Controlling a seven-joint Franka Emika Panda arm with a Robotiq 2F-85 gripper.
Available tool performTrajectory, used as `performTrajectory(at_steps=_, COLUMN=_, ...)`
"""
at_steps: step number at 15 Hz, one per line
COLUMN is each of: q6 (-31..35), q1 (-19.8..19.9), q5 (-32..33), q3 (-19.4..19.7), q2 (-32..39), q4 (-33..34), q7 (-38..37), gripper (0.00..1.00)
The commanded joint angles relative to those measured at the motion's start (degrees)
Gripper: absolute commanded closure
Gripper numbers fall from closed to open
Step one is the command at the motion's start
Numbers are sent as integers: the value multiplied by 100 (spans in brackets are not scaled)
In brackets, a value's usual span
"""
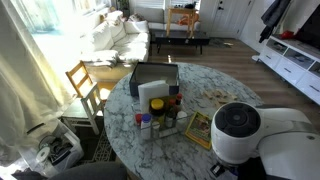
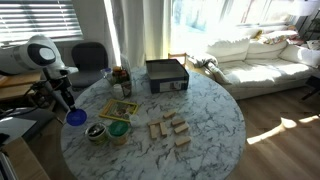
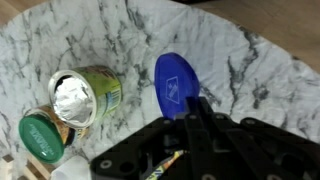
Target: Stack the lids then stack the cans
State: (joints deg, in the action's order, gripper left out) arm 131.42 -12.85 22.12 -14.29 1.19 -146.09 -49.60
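Two fingers of my end effector (image 3: 196,106) are clenching the blue lid (image 3: 177,84) by its rim. The lid is standing on edge in my grip, its round face turned toward the wrist camera. In an exterior view I am hanging over one side of the round marble bench (image 2: 205,120), close to its edge. The lid is showing just below my fingers, low over the bench top. I cannot tell whether it is touching the surface.

Near the lid, but apart from it, a silver-topped can (image 3: 92,92) is sitting on the bench, its pale yellowish-green side showing. The green lid (image 3: 42,137) is lying right against that can. A strip of yellowish wall is showing under it, and it is resting on a second can.

A framed picture (image 2: 122,108) is lying flat on the bench just behind these things. Several wooden blocks (image 2: 170,130) are lying in a loose group toward the middle. A black box (image 2: 166,75) is standing at the far side, with a cluster of jars (image 2: 120,78) beside it. In an exterior view my white arm (image 1: 240,130) is filling the foreground and hiding my end effector and both lids.
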Motion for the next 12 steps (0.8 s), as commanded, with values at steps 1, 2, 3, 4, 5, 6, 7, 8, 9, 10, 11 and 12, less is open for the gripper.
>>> performTrajectory(at_steps=1, q6=649, q1=-64, q5=118, q3=55, q2=414, q4=10, q7=154, gripper=98)
performTrajectory(at_steps=2, q6=742, q1=-76, q5=140, q3=78, q2=522, q4=42, q7=178, gripper=98)
performTrajectory(at_steps=3, q6=817, q1=-92, q5=197, q3=102, q2=613, q4=58, q7=164, gripper=98)
performTrajectory(at_steps=4, q6=878, q1=-109, q5=218, q3=124, q2=686, q4=70, q7=174, gripper=98)
performTrajectory(at_steps=5, q6=879, q1=-132, q5=271, q3=148, q2=722, q4=90, q7=128, gripper=69)
performTrajectory(at_steps=6, q6=842, q1=-148, q5=271, q3=165, q2=696, q4=106, q7=136, gripper=68)
performTrajectory(at_steps=7, q6=752, q1=-157, q5=271, q3=186, q2=649, q4=121, q7=146, gripper=61)
performTrajectory(at_steps=8, q6=677, q1=-161, q5=208, q3=188, q2=515, q4=126, q7=168, gripper=55)
performTrajectory(at_steps=9, q6=628, q1=-164, q5=174, q3=193, q2=411, q4=139, q7=175, gripper=46)
performTrajectory(at_steps=10, q6=616, q1=-151, q5=73, q3=182, q2=281, q4=149, q7=260, gripper=40)
performTrajectory(at_steps=11, q6=580, q1=-145, q5=163, q3=201, q2=127, q4=160, q7=212, gripper=31)
performTrajectory(at_steps=12, q6=523, q1=-121, q5=333, q3=238, q2=-25, q4=183, q7=159, gripper=25)
